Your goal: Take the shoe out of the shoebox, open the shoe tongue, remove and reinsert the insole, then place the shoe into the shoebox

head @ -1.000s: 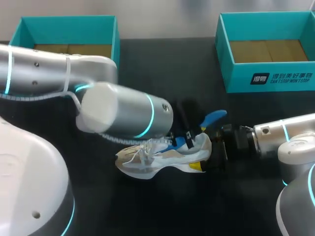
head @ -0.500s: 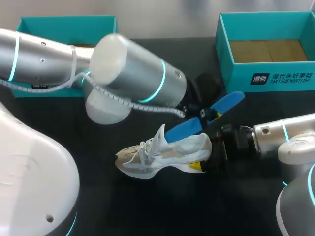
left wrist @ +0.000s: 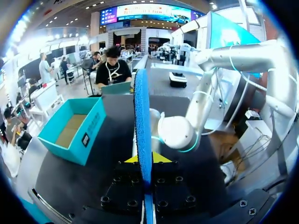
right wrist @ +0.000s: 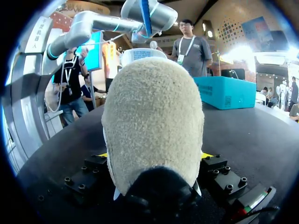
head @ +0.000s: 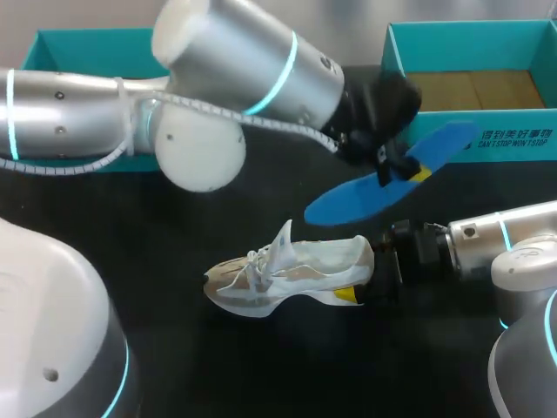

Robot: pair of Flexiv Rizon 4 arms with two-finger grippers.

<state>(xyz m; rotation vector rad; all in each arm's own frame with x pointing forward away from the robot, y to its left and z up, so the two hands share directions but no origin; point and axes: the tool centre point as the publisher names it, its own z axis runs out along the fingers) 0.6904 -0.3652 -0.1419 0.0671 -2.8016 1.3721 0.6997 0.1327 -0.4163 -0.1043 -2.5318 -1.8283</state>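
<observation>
1. The left pincer (head: 385, 164) is clenched on a flat blue foam insole (head: 344, 202), holding it in the air.
2. Lower down, the right pincer (head: 365, 280) is grasping the heel of a white mesh sneaker (head: 287, 272).
3. The sneaker rests on the black table (head: 261, 366), and a teal cardboard shoebox (head: 487, 144) is just beyond the left pincer.

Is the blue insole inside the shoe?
No, the left gripper holds the insole in the air, clear of the shoe.
</observation>
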